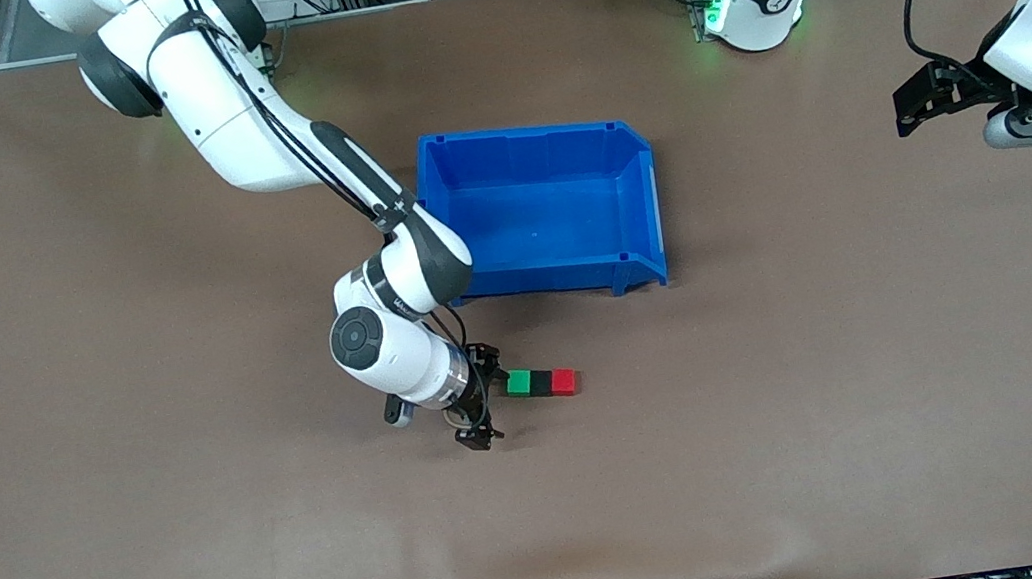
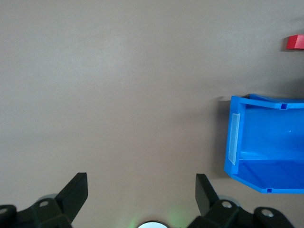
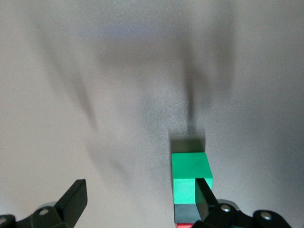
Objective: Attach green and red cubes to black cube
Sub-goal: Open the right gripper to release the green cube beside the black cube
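Brown worktop (image 1: 158, 542). Green cube (image 1: 519, 383), black cube (image 1: 541, 383) and red cube (image 1: 564, 382) lie in one row, face to face and touching, black in the middle. The row sits nearer the front camera than the blue bin (image 1: 545, 210), green end toward the right arm's end of the worktop.

Right pincer (image 1: 481, 397) is low by the green end of the row, fingers spread wide, gripping nothing. In the right wrist view one fingertip (image 3: 203, 190) overlaps the green cube (image 3: 190, 175); contact cannot be told. The black cube (image 3: 184, 211) shows just past the green.

Left pincer (image 1: 917, 107) hangs over bare worktop at the left arm's end, waiting, fingers (image 2: 76, 190) wide apart and empty. Its wrist view catches the bin (image 2: 266, 142) and the red cube (image 2: 295, 42).
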Robot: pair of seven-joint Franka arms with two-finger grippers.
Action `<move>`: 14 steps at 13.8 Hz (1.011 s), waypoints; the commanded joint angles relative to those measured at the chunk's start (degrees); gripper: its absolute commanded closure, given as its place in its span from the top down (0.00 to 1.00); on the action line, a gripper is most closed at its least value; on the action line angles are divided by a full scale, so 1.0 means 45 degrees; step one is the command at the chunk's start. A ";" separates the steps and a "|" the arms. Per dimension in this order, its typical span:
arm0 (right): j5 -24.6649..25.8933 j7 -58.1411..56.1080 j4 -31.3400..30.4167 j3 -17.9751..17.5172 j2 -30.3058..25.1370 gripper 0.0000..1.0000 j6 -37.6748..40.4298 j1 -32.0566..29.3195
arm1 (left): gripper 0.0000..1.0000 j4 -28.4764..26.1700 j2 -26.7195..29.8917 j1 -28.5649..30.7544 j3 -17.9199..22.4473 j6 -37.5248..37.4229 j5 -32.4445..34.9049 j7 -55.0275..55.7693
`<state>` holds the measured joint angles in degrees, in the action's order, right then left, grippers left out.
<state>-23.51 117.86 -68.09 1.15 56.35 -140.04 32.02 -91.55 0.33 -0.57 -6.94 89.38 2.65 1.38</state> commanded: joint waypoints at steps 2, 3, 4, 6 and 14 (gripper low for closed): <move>0.0009 0.0079 -0.0200 -0.0060 -0.0743 1.00 0.1154 -0.0435 | 1.00 0.0285 -0.0072 0.0088 -0.0001 -0.0078 -0.0140 -0.0248; 0.0028 -0.0017 -0.0181 -0.0041 -0.0939 1.00 0.1545 -0.0650 | 1.00 0.0266 -0.0072 0.0088 -0.0001 -0.0078 -0.0082 -0.0248; -0.0010 -0.0154 -0.0162 -0.0060 -0.1057 1.00 0.1819 -0.0806 | 1.00 0.0265 -0.0092 0.0088 0.0018 -0.0078 -0.0062 -0.0364; 0.0067 -0.0155 -0.0142 0.0017 -0.1330 1.00 0.2231 -0.0944 | 1.00 0.0266 -0.0073 0.0166 -0.0001 -0.0117 -0.0061 -0.0423; 0.3813 -0.0097 -0.0064 -0.0019 -0.2034 1.00 0.2641 -0.1685 | 1.00 0.0343 0.0493 0.0185 0.0018 -0.1210 -0.0023 -0.0404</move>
<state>-10.88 117.26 -67.81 2.80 48.71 -129.71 25.86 -90.41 1.12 -0.36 -6.80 85.69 2.65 0.94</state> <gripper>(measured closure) 0.000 0.000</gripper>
